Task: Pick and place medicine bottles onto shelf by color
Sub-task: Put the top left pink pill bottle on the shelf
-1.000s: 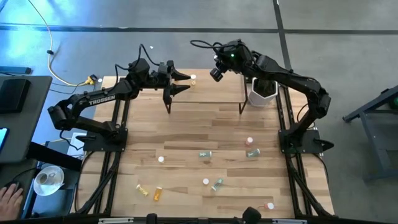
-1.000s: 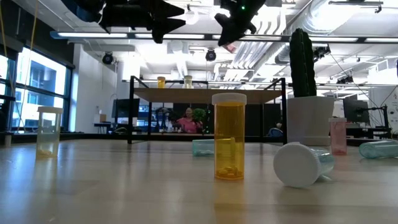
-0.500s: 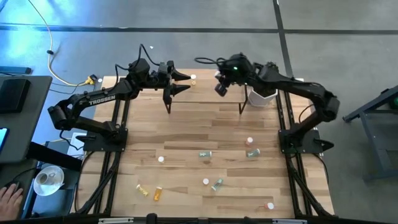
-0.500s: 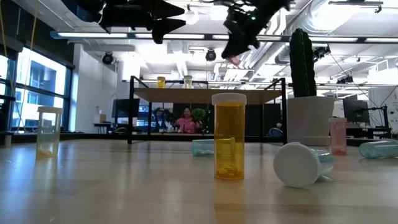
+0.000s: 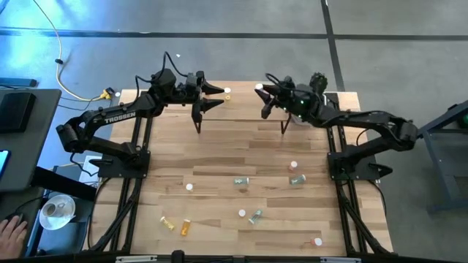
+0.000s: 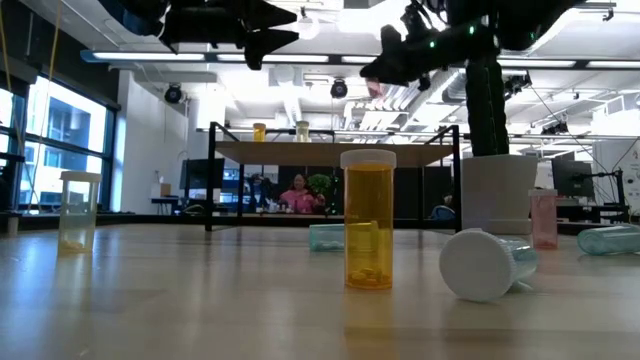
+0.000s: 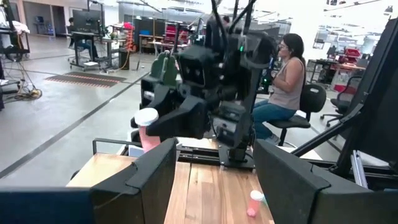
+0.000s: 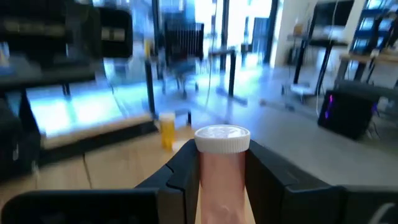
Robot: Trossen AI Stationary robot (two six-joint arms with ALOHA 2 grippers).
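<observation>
My right gripper (image 5: pixel 262 96) is shut on a pink medicine bottle with a white cap (image 8: pixel 222 140), held in the air above the right part of the shelf (image 5: pixel 241 109). The left wrist view also shows this bottle (image 7: pixel 148 130). The shelf is a light-wood board on thin black legs (image 6: pixel 330 151). A yellow bottle (image 6: pixel 259 131) and a pale one (image 6: pixel 302 130) stand on it. My left gripper (image 5: pixel 219 96) is open and empty above the shelf's left part, pointing toward the right arm. My right gripper pinches the pink bottle's body (image 8: pixel 222 171), below the white cap, between its two fingers (image 8: pixel 186 171). The fingers come about level from the table's right side. The bottle stands upright, cap up, lifted clear above the shelf.
Several bottles lie or stand on the tabletop nearer the front: pink (image 5: pixel 293 166), green (image 5: pixel 241 181), orange (image 5: pixel 186 227), yellow (image 5: pixel 168 223). An orange bottle (image 6: pixel 369 230) stands close in the low view. A white pot (image 6: pixel 498 190) with a cactus stands right of the shelf.
My right gripper has carried the pink bottle a little toward the table's near edge. It has tipped from pointing down to about level, pointing toward the table's left. The right arm has dropped and stretched out to the right. The bottle now stands upright in the hold.
</observation>
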